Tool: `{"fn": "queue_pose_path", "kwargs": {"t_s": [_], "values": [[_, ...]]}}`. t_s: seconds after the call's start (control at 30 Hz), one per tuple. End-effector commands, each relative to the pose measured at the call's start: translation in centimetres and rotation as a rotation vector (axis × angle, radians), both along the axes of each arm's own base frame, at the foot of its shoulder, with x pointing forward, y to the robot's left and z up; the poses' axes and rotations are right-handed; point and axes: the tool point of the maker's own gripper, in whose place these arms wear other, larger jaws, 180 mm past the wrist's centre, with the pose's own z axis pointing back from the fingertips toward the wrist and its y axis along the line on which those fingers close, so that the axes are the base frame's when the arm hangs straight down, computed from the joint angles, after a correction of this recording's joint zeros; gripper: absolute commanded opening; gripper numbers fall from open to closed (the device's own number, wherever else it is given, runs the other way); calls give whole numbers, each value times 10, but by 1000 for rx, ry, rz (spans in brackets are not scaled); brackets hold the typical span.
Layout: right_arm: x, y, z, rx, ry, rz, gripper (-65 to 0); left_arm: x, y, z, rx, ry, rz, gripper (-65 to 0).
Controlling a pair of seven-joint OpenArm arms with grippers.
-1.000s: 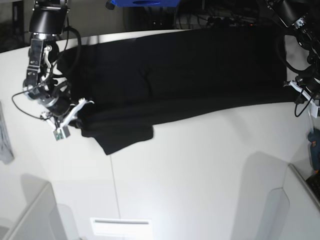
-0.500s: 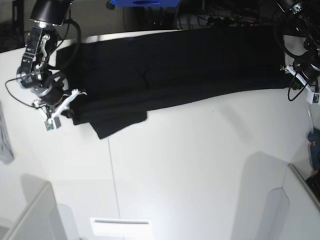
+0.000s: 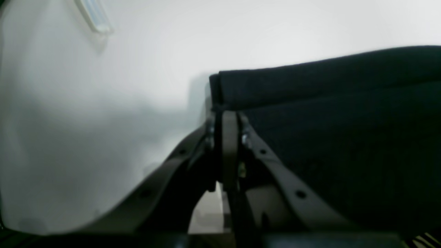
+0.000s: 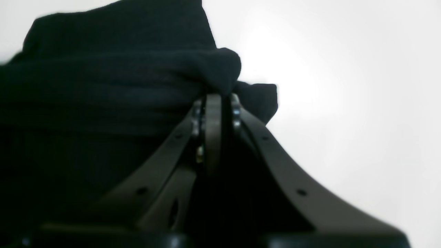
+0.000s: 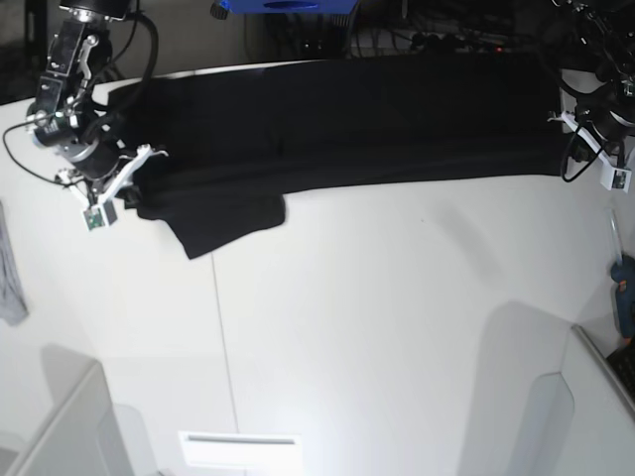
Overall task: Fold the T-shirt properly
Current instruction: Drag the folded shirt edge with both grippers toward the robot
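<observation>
Progress: I've got the T-shirt [image 5: 337,119] stretched in a long band across the far side of the table [image 5: 397,327], plain black side up, no print showing. It looks folded once lengthwise, with a doubled hem along the near edge. I judge that as roughly one fold in; the sleeve tuck and crosswise folds are not done yet.

Left of scene: the right gripper [image 5: 127,177] is clamped on the shirt's left end. In its wrist view the jaws are together with bunched black cloth pinched at the tips [image 4: 220,74]. A loose flap [image 5: 233,223] hangs out toward the near side just right of that grip and breaks the straight edge, so it needs tucking.

Right of scene: the left gripper [image 5: 573,134] is clamped on the shirt's right end, jaws together on a doubled corner in the wrist view [image 3: 220,93]. The base view is dark there, so I can't tell exactly how many layers are caught.

Edges and room: the cloth's far edge runs close to the table's far edge, with cables and clutter [image 5: 417,35] just behind, so no room that way. The left end sits near the table's left rim; a small grey cloth [image 5: 10,278] lies well apart at the far left. The near half of the table is bare white, the place to fold into.
</observation>
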Motion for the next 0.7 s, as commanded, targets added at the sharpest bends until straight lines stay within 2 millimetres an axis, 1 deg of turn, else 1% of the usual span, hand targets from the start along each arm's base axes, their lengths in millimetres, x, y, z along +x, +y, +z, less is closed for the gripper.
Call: {"fn": "queue_pose_path", "kwargs": {"t_s": [0.0,0.07,0.13,0.27,0.33,0.4,0.5,0.57,0.63,0.67], "values": [[5,-4,12,-16,-38,1,-650,5,6,14,42,-27,-18,-650],[-1,-4,10,-23,-13,4,-650,5,5,14,45,-27,-20,-650],[-7,-4,5,-26,11,5,-650,-1,5,11,45,-9,-21,-650],[-16,-4,0,-27,36,5,-650,-4,6,10,48,-1,-22,-650],[-17,-4,-1,-27,39,5,-650,-10,6,7,52,18,-22,-650],[-25,-4,-6,-27,62,5,-650,-14,5,5,47,31,-25,-650],[-30,-4,-9,-25,75,3,-650,-15,6,4,51,36,-22,-650],[-36,1,-13,-7,86,-2,-650,-15,6,4,51,36,-22,-650],[-37,4,-12,-4,83,-1,-650,-15,6,4,51,36,-22,-650],[-42,5,-14,-2,93,-1,-650,-15,6,4,51,36,-22,-650]]}}
